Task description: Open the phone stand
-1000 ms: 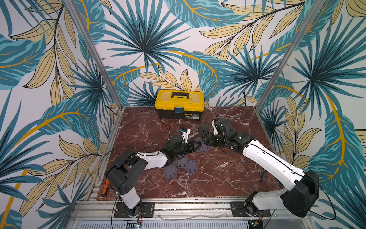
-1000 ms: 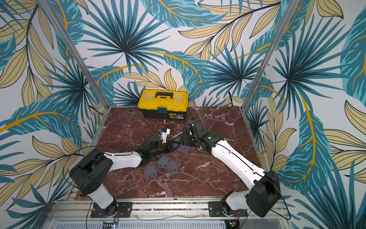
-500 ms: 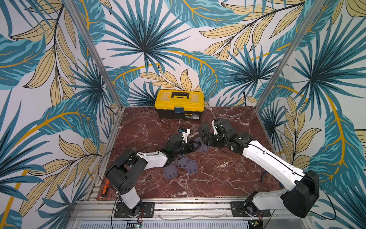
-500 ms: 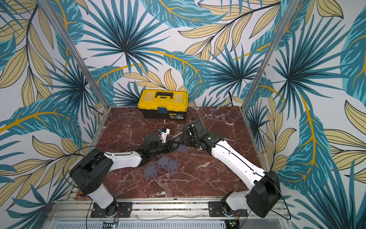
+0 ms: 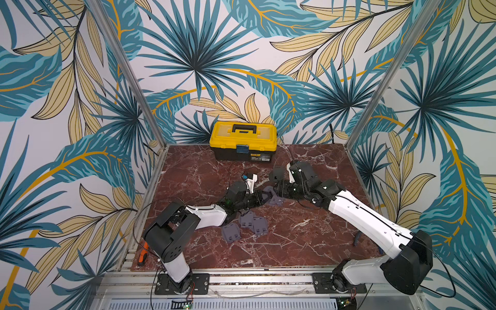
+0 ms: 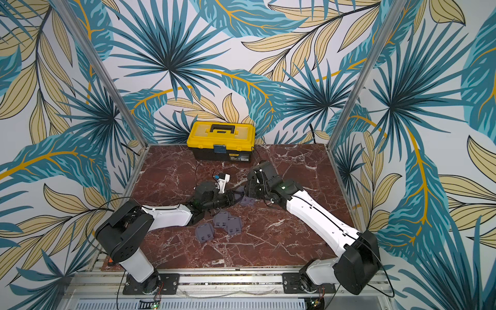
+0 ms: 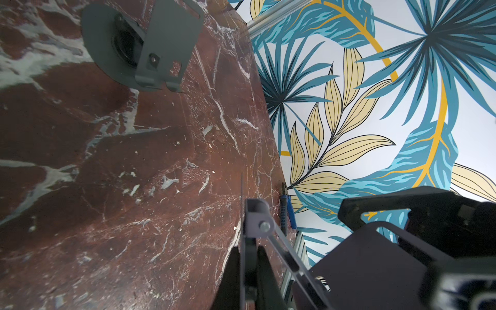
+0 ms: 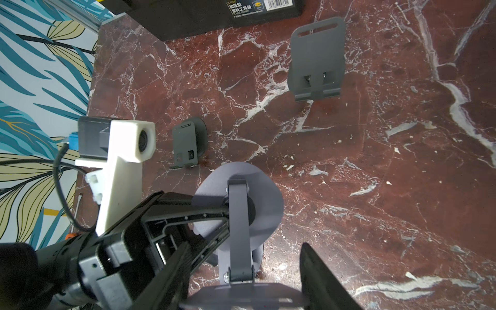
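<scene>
The stand (image 5: 274,198) is mid-table, caught between both grippers well above the marble. The left gripper (image 7: 247,253) is pinched on a thin part of it by the hinge, fingers pressed to either face. The right gripper (image 8: 246,244) clamps the wider plate by its edges. That plate runs out of frame in the right wrist view. In both top views the grippers cover most of the stand, and only a gray corner shows.

Three folded stands (image 5: 248,224) lie in a cluster just beside the left forearm, toward the front. Two open stands (image 8: 316,61) sit between the grippers and the toolbox (image 5: 243,141), which is against the back wall. The table (image 5: 290,247) is bare at front right but for pliers. These (image 7: 289,214) lie at the right edge and a screwdriver (image 5: 142,258) at the front left corner, half hidden by the left arm's base.
</scene>
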